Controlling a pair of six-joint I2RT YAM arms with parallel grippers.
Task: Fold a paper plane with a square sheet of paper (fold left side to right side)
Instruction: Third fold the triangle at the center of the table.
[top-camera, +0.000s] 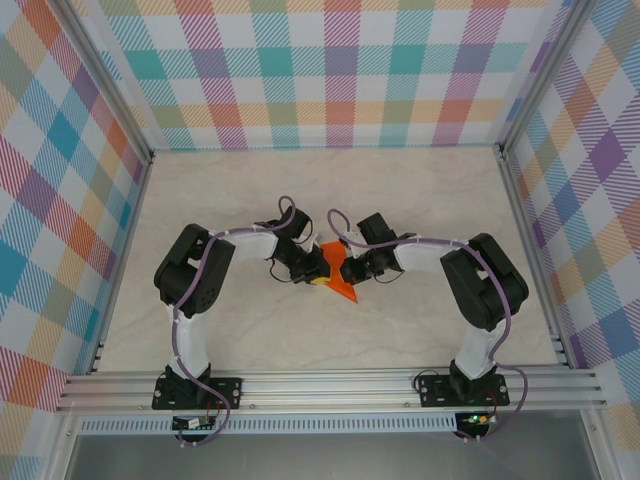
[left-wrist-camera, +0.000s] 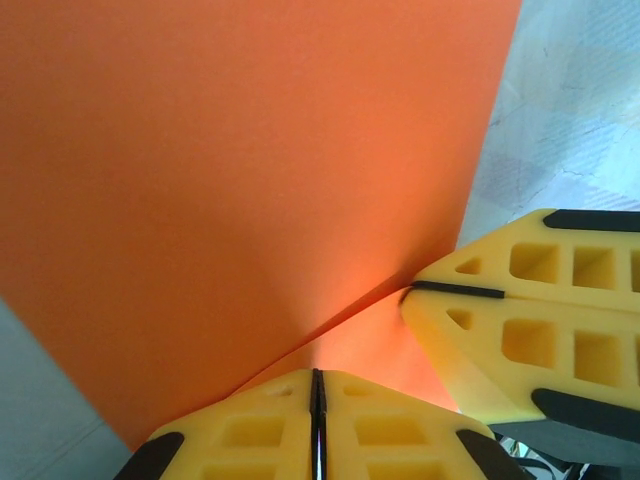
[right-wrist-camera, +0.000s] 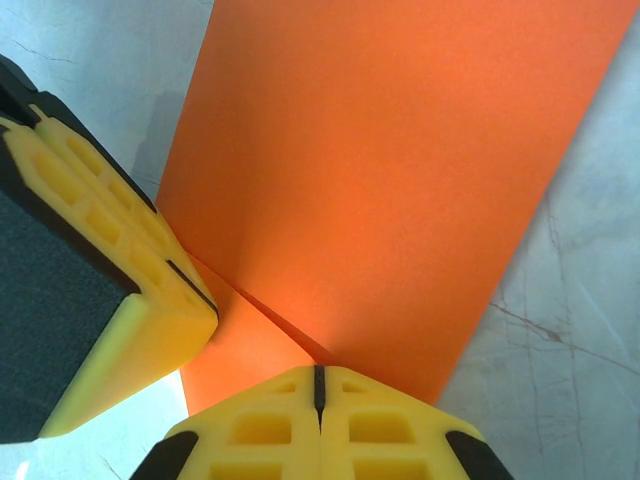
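Both arms meet at the middle of the counter (top-camera: 300, 190). My left tool (left-wrist-camera: 317, 420) and my right tool (right-wrist-camera: 318, 395) are each pressed together, pinching the square sheet of paper (top-camera: 343, 288) between them, with one layer lifted along a crease. By my judgement one fold is in hand; there is no pointed dart yet, and several folds are left. Checked walls (top-camera: 300, 70) surround the counter. The only obstruction is that the two tools crowd each other.

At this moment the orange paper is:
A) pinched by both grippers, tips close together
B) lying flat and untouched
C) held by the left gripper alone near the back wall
A: the left gripper and right gripper are each shut on the orange paper, tips side by side.
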